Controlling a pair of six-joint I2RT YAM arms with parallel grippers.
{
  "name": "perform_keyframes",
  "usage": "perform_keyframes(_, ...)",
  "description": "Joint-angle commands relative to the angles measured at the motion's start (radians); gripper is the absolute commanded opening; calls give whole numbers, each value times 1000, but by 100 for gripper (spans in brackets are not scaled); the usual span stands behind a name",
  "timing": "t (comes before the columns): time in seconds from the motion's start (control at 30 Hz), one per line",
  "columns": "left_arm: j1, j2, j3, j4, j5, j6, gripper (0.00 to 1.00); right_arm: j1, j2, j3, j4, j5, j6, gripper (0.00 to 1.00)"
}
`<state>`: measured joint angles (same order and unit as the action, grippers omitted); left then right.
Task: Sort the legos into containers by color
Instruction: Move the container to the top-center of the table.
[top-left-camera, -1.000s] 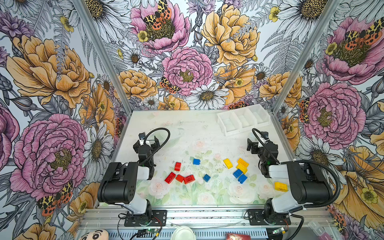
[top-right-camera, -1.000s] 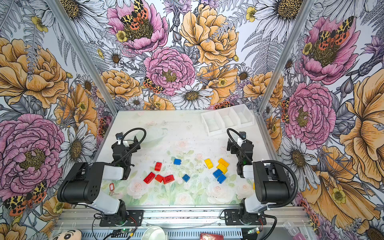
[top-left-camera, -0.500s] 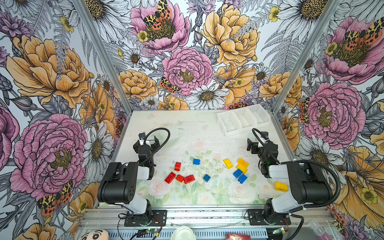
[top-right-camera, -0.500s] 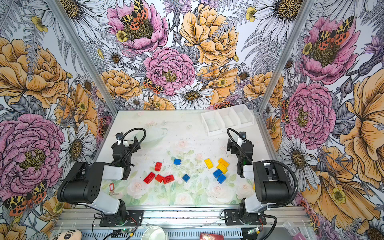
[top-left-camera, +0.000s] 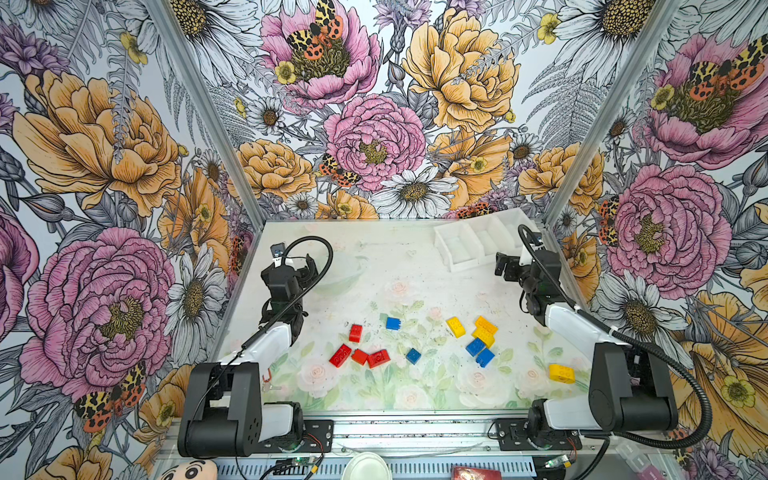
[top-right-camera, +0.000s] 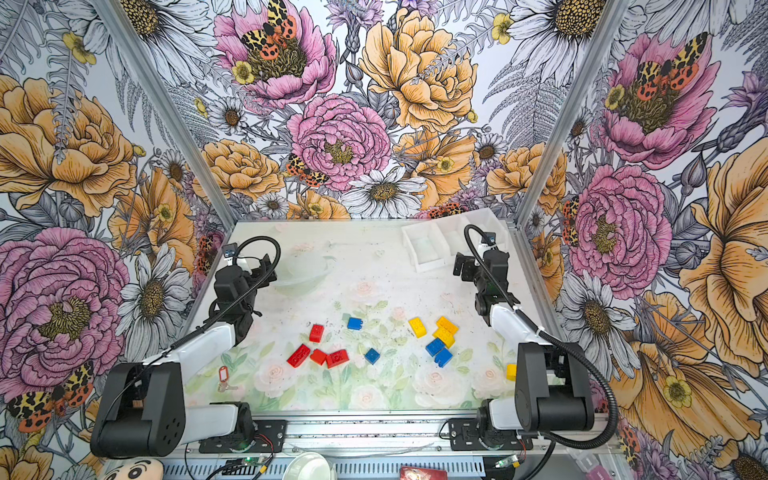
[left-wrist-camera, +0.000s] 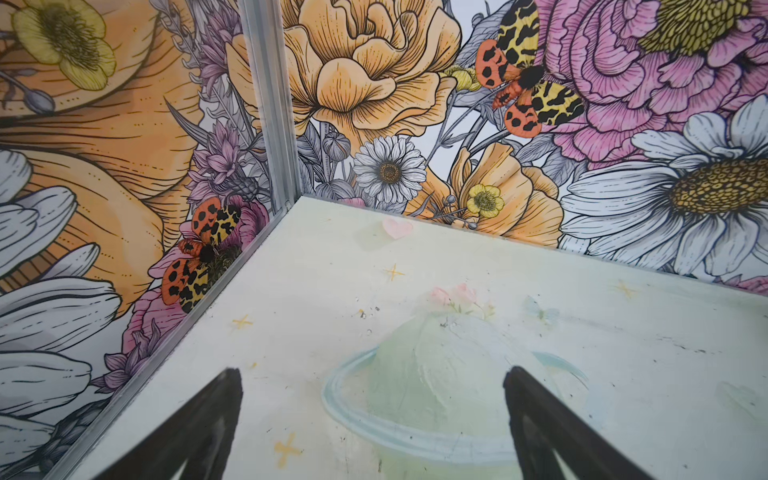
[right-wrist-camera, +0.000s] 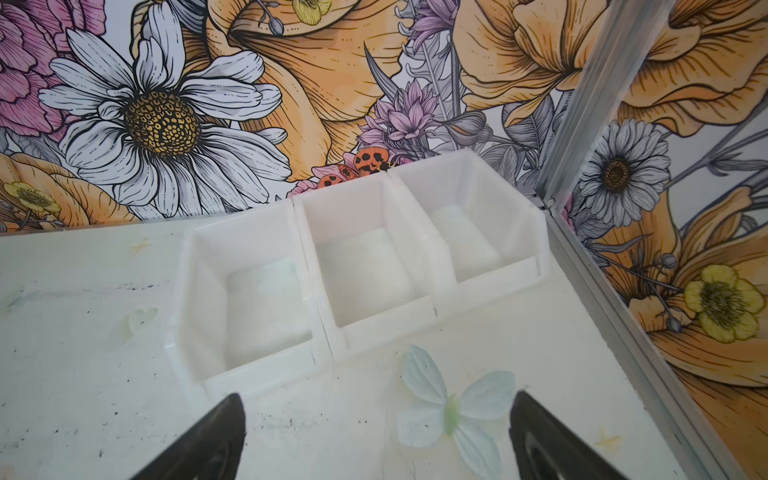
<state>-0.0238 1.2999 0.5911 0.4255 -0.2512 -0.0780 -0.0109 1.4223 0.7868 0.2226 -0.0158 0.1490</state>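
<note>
The containers sat empty just ahead of the right gripper, its fingers spread; the left gripper was spread too, holding nothing. The legos lay well behind both; touching blue and yellow ones could have come up together, mixing colors.

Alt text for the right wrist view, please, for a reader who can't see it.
Three joined white containers stand empty on the pale printed table, tucked into a corner of the floral walls. In the foreground the right gripper is open, its black fingertips spread wide, holding nothing, over a printed butterfly.
</note>
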Motion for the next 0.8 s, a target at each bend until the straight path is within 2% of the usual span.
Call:
perform_keyframes(0.0, -9, 6, 47, -178, 82, -70, 99, 23, 91, 131, -255, -4, 18, 99)
perform_keyframes(0.37, -42, 58, 151, -289, 155, -130, 99, 64, 466, 654, -611, -23, -5, 99)
perform_keyframes(0.77, -56, 78, 157, -297, 172, -141, 99, 97, 739, 996, -816, 16, -39, 93)
